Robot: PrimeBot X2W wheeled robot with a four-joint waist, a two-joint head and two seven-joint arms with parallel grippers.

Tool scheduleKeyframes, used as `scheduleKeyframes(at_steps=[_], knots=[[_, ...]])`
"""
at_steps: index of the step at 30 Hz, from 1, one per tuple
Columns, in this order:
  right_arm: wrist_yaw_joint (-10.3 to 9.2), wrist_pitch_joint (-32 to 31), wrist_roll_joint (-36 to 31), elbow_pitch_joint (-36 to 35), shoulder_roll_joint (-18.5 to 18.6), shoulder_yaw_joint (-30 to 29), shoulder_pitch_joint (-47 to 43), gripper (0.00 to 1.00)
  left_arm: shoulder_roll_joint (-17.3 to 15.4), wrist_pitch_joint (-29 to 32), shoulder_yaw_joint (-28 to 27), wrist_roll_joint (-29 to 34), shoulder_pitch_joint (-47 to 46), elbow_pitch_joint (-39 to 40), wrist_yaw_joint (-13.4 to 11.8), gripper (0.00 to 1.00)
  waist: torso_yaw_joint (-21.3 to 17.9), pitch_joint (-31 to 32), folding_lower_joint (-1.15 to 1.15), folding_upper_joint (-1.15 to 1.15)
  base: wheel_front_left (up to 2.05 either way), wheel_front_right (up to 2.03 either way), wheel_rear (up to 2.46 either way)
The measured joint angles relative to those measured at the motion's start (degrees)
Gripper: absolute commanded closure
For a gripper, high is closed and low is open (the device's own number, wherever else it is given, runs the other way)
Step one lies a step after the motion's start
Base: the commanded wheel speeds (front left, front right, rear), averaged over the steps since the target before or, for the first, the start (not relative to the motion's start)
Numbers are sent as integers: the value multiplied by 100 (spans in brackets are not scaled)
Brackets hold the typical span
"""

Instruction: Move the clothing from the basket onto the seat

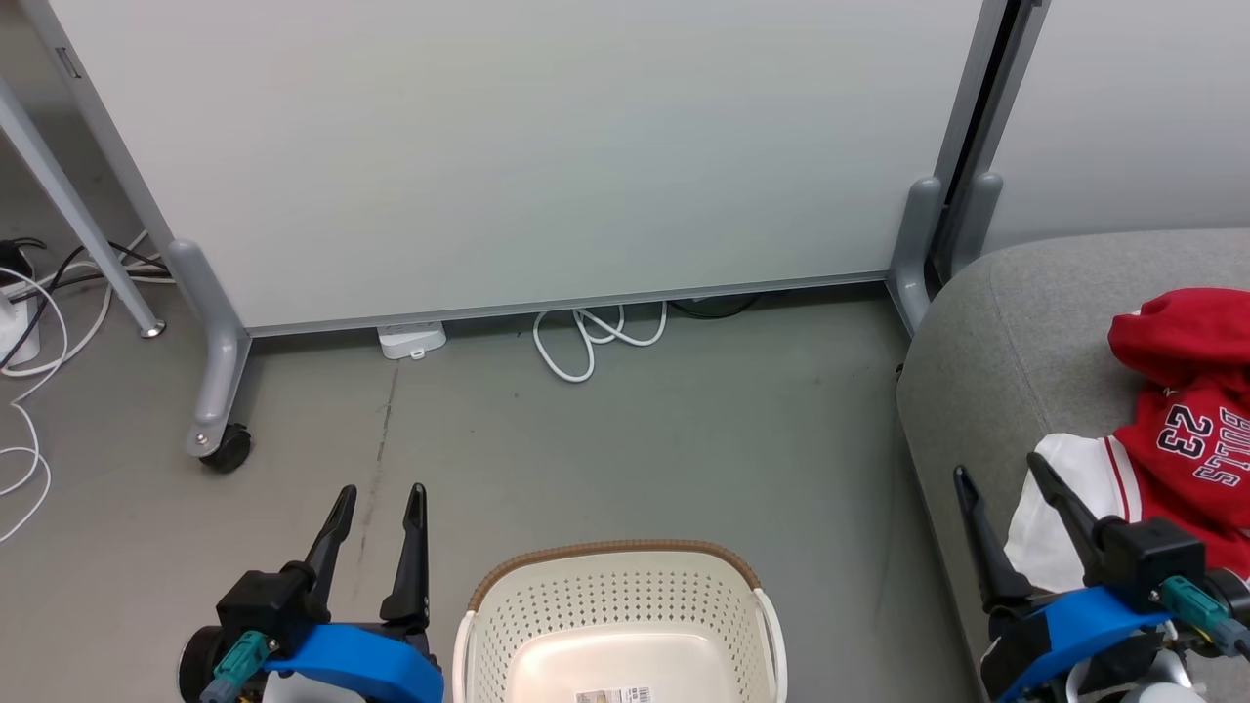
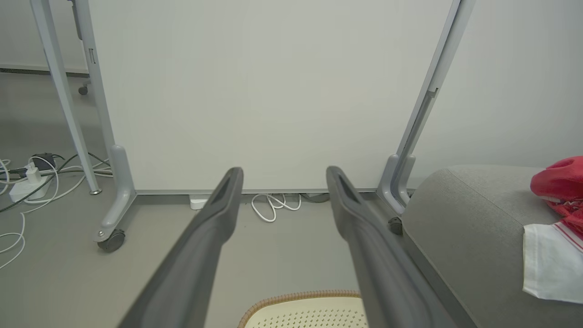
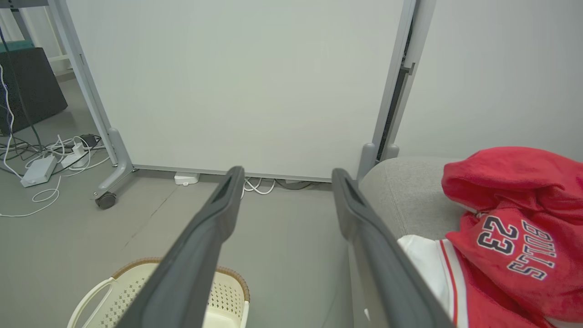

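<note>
**Head view.** The basket (image 1: 615, 555) stands on the floor (image 1: 684, 439) at 6 o'clock. The part of its bottom in view is bare except for a small label (image 1: 615, 696), and its near end is cut off by the frame edge. The seat (image 1: 1006, 332) fills 3 to 4 o'clock, and the clothing lies on it. The plain red garment (image 1: 1182, 327) is bunched at 3 o'clock. The jersey (image 1: 1187, 449) lies just below and touching it, lettering up, with its white sleeve (image 1: 1045, 547) toward the seat's edge. The left gripper (image 1: 381, 491) hovers at 7 o'clock, just beside the basket, fingers apart and empty. The right gripper (image 1: 998, 467) is at 4 o'clock over the seat's edge, fingers also spread with nothing held. One finger overlaps the sleeve, but I cannot tell whether it touches.

**Left wrist view.** The 2 fingers stand wide apart, with only floor, cables, the basket's rim and the white partition panel (image 2: 273, 91) between them. The basket's rim shows at 6 o'clock. The seat rises at 4 o'clock, with red and white cloth on it at 3 o'clock.

**Right wrist view.** The 2 fingers are again parted and empty. The basket is at 7 o'clock. The jersey is at 4 o'clock, with the plain garment above it at 3 o'clock.

**Step in hand.** Both garments are on the seat, so the transfer looks finished. The next move calls for a look into the basket's hidden near end. If that is empty, the right arm should draw clear without snagging the sleeve.
</note>
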State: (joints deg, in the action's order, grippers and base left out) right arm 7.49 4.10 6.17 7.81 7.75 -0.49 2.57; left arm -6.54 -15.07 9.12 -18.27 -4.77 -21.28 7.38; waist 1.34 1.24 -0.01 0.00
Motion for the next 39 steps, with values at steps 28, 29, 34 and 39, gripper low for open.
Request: scheduleKeyframes(at_steps=[28,29,34,39], knots=[[0,-210,212,112,-293,-252,-412,100,80,122,59,-285,442,-397,0,100,-9,-75,2,0,0,0,0],[0,-230,339,120,-296,-258,-412,100,84,147,41,-390,442,-388,0,100,-10,-76,2,0,0,0,0],[0,-287,906,154,-305,-281,-398,100,102,294,-79,-881,438,-315,0,100,-15,-79,2,0,0,0,0],[0,-326,1457,180,-321,-298,-385,100,122,420,-171,-1334,430,-247,0,100,-20,-81,2,0,0,0,0]])
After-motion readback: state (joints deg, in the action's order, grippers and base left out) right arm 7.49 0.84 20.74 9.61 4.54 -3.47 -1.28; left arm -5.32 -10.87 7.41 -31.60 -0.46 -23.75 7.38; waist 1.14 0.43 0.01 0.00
